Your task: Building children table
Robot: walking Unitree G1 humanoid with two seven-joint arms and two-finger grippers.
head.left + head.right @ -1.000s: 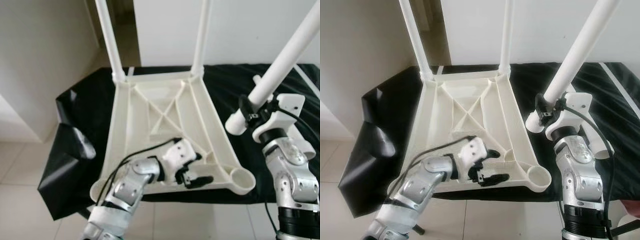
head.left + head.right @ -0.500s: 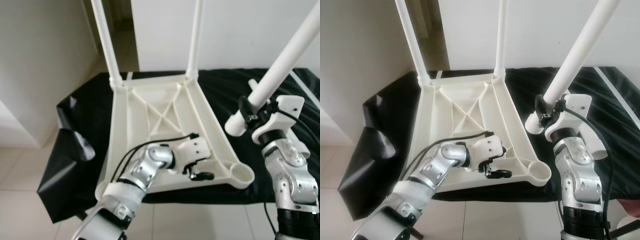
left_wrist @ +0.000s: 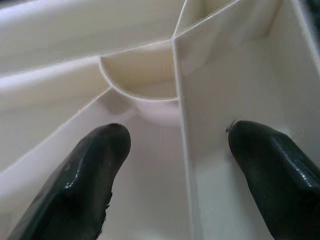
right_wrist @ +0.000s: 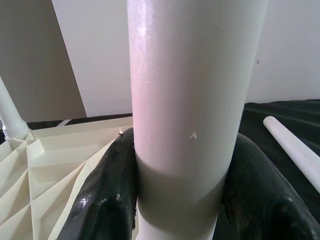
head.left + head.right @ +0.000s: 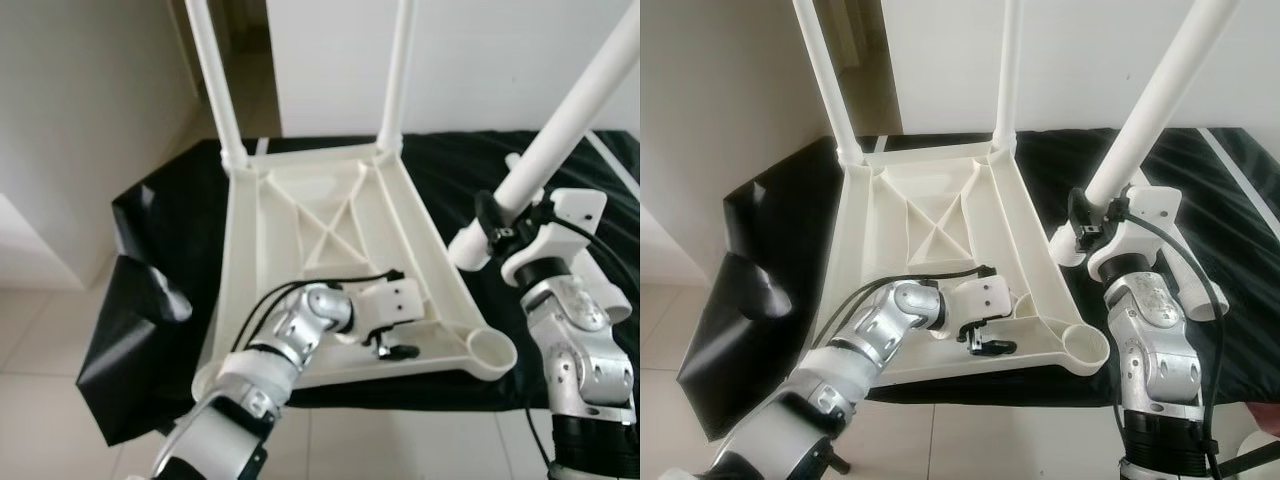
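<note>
The right gripper is clamped on a white table leg, while the left gripper, fingers apart, straddles a rib of the upturned tabletop.

The upturned tabletop is showing cream-white, its legs white. The held leg is gleaming white between black fingers. The cloth is lying glossy black.

One upturned white tabletop. Two legs stand fitted in it, one leg is held, one more leg lies loose (four legs together). Two grippers.
</note>
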